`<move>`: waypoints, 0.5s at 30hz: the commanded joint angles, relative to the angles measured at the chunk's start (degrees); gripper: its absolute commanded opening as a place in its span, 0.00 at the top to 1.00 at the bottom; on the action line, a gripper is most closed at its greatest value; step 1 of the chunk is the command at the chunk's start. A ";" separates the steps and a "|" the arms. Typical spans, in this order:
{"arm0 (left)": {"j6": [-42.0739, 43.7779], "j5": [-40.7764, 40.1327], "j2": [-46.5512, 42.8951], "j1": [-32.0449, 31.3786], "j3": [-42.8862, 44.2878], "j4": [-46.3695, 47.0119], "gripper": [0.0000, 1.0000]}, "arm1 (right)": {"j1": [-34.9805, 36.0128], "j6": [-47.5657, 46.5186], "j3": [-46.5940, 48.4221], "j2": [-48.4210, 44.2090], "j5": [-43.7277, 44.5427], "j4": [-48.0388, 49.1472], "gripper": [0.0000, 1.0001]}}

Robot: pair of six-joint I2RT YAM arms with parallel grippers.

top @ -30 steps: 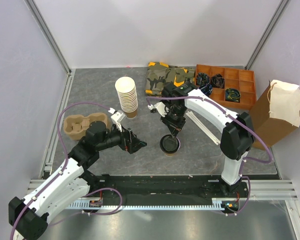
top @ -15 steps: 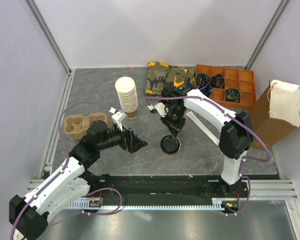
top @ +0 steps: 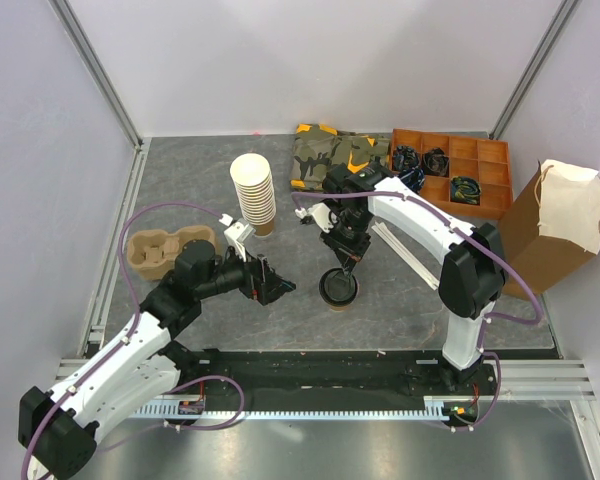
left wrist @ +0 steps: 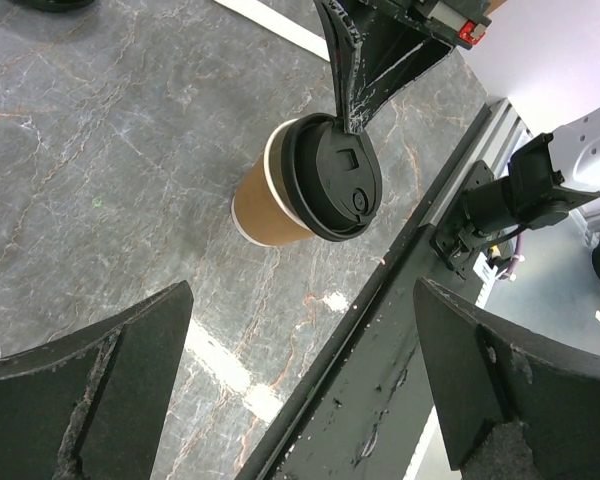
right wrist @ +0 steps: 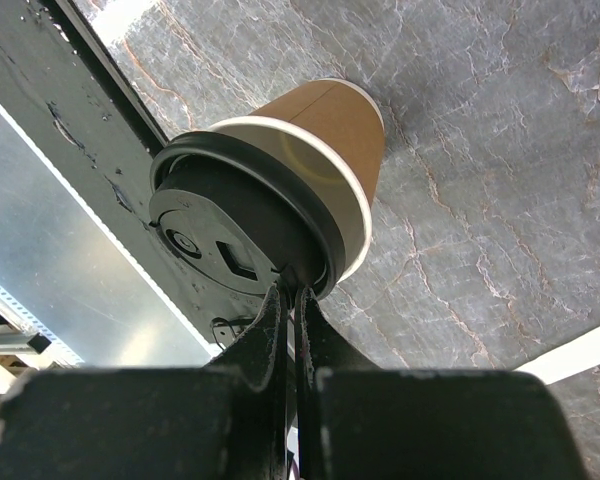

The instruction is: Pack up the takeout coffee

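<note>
**Down on the lid [left wrist: 332, 176]: right gripper [top: 346, 263] pinched closed**

The takeout coffee [top: 338, 288] stands upright on the table [top: 180, 180], front centre, with its lid on top and slightly askew. The right arm reaches steeply down, and its fingertips touch the lid's rim. The left gripper [top: 278, 288], spread wide, points level at the cup from nearby.

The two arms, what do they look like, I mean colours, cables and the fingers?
Both the left arm and the right arm have white links with black joints and black wrist units. A thin purple cable loops along each. The left gripper and right gripper carry black, tapered fingers, scuffed and scratched on their surfaces.
</note>
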 commanded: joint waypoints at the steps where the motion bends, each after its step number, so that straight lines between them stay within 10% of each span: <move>1: -1.52 -0.04 -0.15 0.26 1.22 2.88 0.01 | -0.76 0.12 1.05 -0.74 -0.52 -5.96 1.00; 15: -1.17 0.49 0.90 0.25 0.61 3.93 0.01 | -1.64 0.47 0.70 -0.48 -1.49 -5.96 1.00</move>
